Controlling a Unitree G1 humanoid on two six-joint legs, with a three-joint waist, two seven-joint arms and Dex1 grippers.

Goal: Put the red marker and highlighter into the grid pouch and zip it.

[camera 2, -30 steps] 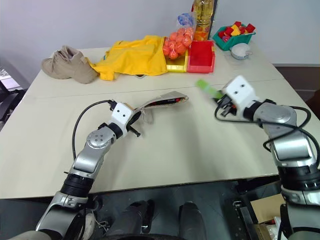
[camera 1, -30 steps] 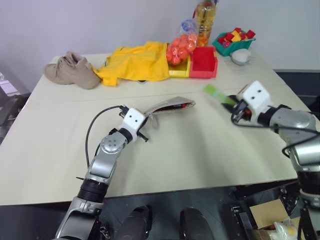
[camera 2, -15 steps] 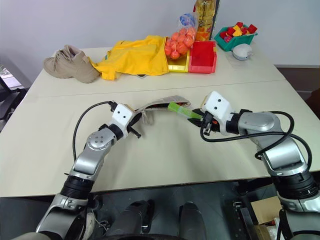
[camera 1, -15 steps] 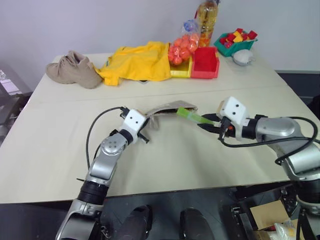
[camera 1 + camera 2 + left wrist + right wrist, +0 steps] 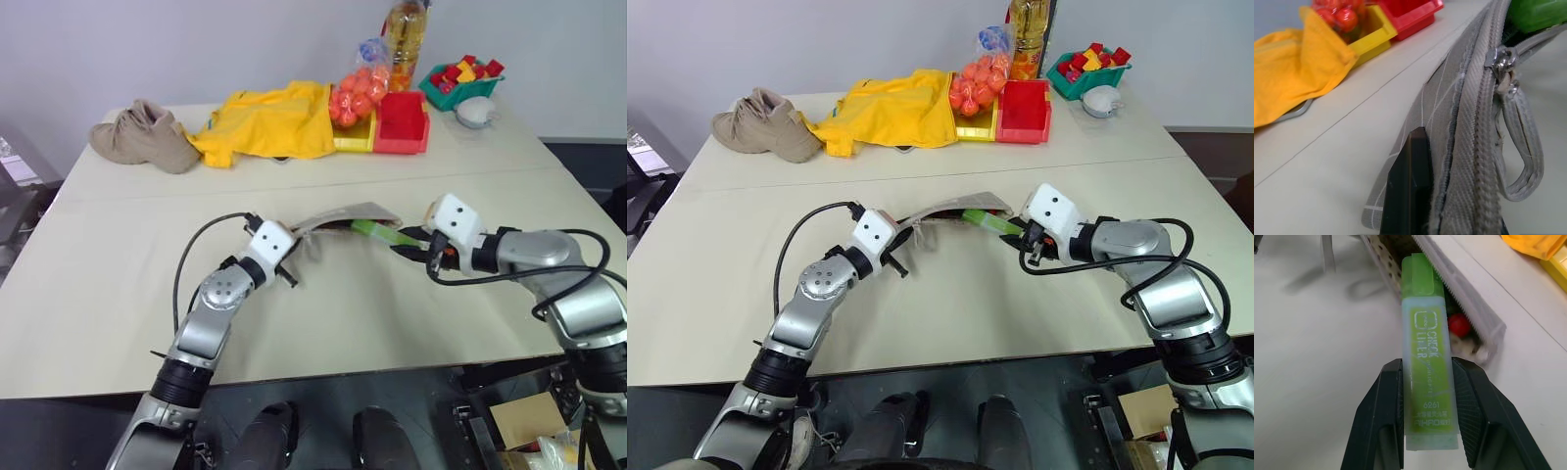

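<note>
On the near part of the pale table [image 5: 392,313], the left gripper [image 5: 299,238] is seen with its fingers pressed together on the edge of the grid pouch [image 5: 343,216], pinching the fabric beside the zipper; in the left wrist view one black finger [image 5: 1408,188] lies flat against the gridded cloth, and the zipper slider with its grey loop pull [image 5: 1515,142] hangs just past it. The pouch is held raised off the table at that end, with its mouth parted.

To the right, at about the same depth, the right gripper [image 5: 402,242] is clamped on the highlighter [image 5: 377,232], the two black fingers [image 5: 1383,421] bearing on either side of the light-green barrel. The front end of the highlighter is placed at the open mouth of the pouch. Whether it touches the fabric cannot be determined. Inside the opening, a red end of the red marker [image 5: 1459,325] is visible, lying within the pouch.

Farther back on the table, a tan shoe [image 5: 142,137] is noted at the left, a yellow garment [image 5: 269,122] beside it, then a yellow bin [image 5: 350,143] and a red bin [image 5: 402,122] with a bag of orange balls [image 5: 358,90] over them. At the far edge, a bottle [image 5: 404,34], a green basket of coloured blocks [image 5: 460,80] and a small white bowl [image 5: 477,113] are recorded.
</note>
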